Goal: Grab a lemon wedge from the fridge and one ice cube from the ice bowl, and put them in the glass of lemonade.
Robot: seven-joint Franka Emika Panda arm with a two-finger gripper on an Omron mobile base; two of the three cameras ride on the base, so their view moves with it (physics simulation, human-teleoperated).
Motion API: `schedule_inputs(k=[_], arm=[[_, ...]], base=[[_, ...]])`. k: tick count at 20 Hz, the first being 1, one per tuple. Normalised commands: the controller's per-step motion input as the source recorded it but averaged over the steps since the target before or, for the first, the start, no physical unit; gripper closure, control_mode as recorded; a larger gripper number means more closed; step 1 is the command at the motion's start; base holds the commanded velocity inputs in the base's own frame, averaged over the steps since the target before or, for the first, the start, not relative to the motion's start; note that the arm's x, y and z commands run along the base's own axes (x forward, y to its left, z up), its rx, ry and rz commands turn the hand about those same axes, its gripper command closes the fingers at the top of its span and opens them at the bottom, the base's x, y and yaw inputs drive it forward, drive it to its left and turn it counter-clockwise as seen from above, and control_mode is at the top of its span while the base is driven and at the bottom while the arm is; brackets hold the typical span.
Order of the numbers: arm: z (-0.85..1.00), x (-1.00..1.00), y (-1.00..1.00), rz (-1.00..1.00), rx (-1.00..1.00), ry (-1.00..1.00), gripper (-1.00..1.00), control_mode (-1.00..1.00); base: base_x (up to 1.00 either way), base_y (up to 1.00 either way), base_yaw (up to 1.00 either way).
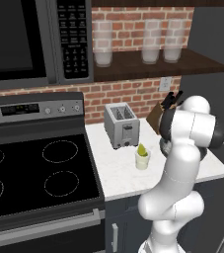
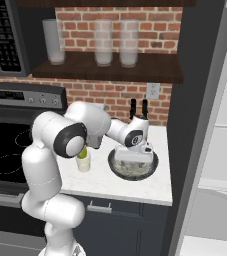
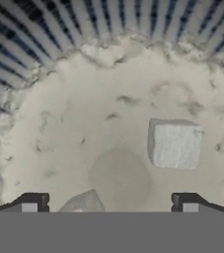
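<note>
- Hand [image 3: 108, 205]: we see it spread wide, pinching nothing, low inside the ice bowl [image 2: 152, 169].
- Ice cube [image 3: 175, 144]: just ahead, toward the right finger.
- Glass [image 1: 142, 159]: on the bench [image 1: 118, 173] beside the bowl, lemon wedge [image 1: 142, 149] inside.

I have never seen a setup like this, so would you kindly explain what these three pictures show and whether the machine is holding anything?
It is a rendered kitchen with a white robot arm on a drivable base. Two pictures come from cameras on the base, behind the arm to its left and right; the third looks along the gripper. On the white counter stand a toaster, the glass of lemonade with the lemon wedge already in it, and the ice bowl. The gripper is lowered into the bowl. In the hand view its fingertips stand wide apart with nothing gripped between them, and an ice cube lies just ahead.
</note>
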Motion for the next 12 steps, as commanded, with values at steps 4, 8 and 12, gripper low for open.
schedule_inputs(k=[4, 8, 12], arm=[[0.0, -0.2, 0.0, 0.02, 0.0, 0.0, -1.0, -1.0], [0.0, -0.02, 0.0, 0.0, 0.0, 0.0, -1.0, -1.0], [0.0, 0.0, 0.0, 0.0, 0.0, 0.0, -1.0, -1.0]], base=[[0.0, 0.0, 0.0], [0.0, 0.0, 0.0], [0.0, 0.0, 0.0]])
